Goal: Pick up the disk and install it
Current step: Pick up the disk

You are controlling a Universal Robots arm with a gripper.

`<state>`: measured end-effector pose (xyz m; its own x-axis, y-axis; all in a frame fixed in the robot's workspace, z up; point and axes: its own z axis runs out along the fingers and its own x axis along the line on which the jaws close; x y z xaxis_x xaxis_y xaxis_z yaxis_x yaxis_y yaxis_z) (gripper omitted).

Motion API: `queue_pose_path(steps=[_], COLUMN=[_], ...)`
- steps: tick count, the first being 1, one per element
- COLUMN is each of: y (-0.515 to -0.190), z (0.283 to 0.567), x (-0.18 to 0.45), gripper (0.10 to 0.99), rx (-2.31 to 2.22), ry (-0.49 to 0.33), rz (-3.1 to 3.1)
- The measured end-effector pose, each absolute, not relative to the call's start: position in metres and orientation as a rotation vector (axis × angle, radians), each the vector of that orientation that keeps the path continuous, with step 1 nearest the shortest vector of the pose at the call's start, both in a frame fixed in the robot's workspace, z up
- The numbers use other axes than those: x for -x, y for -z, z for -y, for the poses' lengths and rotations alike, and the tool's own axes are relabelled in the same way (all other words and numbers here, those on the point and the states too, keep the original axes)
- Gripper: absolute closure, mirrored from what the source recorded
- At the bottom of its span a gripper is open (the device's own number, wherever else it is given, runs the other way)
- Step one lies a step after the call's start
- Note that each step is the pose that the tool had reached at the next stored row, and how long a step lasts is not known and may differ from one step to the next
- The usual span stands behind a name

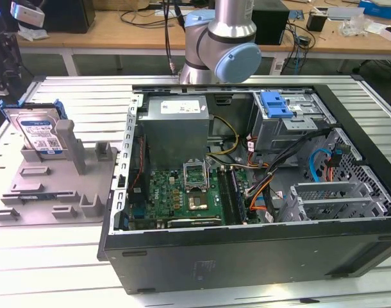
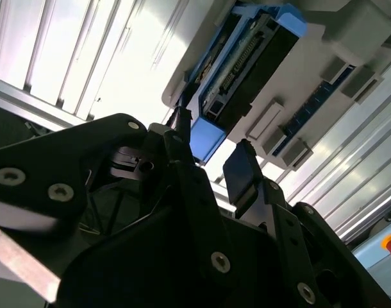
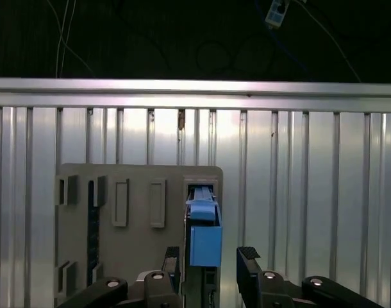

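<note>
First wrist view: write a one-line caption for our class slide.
Open gripper lined up on the disk standing in its grey holder.

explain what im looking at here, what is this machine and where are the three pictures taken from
This is a robot arm with a two-fingered gripper at its end. The exterior view comes from a camera off the arm. Both wrist views come from cameras riding on the arm, looking past the gripper. On the slatted metal table lies an open computer case. To the exterior view's left of it is a grey holder, and the disk, a hard drive in a blue carrier, stands in it. The gripper is open and holds nothing. In both wrist views the disk's blue edge lines up between its fingers.
</note>
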<state>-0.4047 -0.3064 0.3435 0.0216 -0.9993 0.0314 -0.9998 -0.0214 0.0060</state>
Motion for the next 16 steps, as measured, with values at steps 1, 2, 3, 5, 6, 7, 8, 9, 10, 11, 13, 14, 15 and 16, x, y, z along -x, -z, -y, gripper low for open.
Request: queue_pose_path(steps=[1,2,3,5,6,7,8,9,10,11,13,14,15,16], y=[-0.343,-0.342,-0.342,-0.340,-0.340,-0.339,-0.339,-0.338,-0.337,-0.336,-0.335,-0.334,-0.333,-0.333], z=[0.307,0.307,0.307,0.308,0.309,0.310,0.310,0.311,0.311,0.311,0.311,0.311,0.311,0.311], x=[0.405,0.405,0.405,0.405,0.405,0.405,0.405,0.405,0.405,0.405,0.405,0.405,0.405,0.405], gripper=[0.604,0.604,0.604,0.604,0.604,0.604,0.604,0.604,0.604,0.604,0.604,0.604,0.604,0.604], rx=[-2.227,-2.228,-2.229,-2.230,-2.231,-2.232,-2.233,-2.233,-2.233,-2.233,-2.233,-2.233,-2.233,-2.233], ry=[-0.028,-0.028,-0.029,-0.028,-0.029,-0.029,-0.029,-0.029,-0.028,-0.028,-0.028,-0.028,-0.029,-0.029], rz=[2.178,2.177,2.177,2.175,2.174,2.173,2.173,2.172,2.172,2.172,2.172,2.172,2.172,2.172])
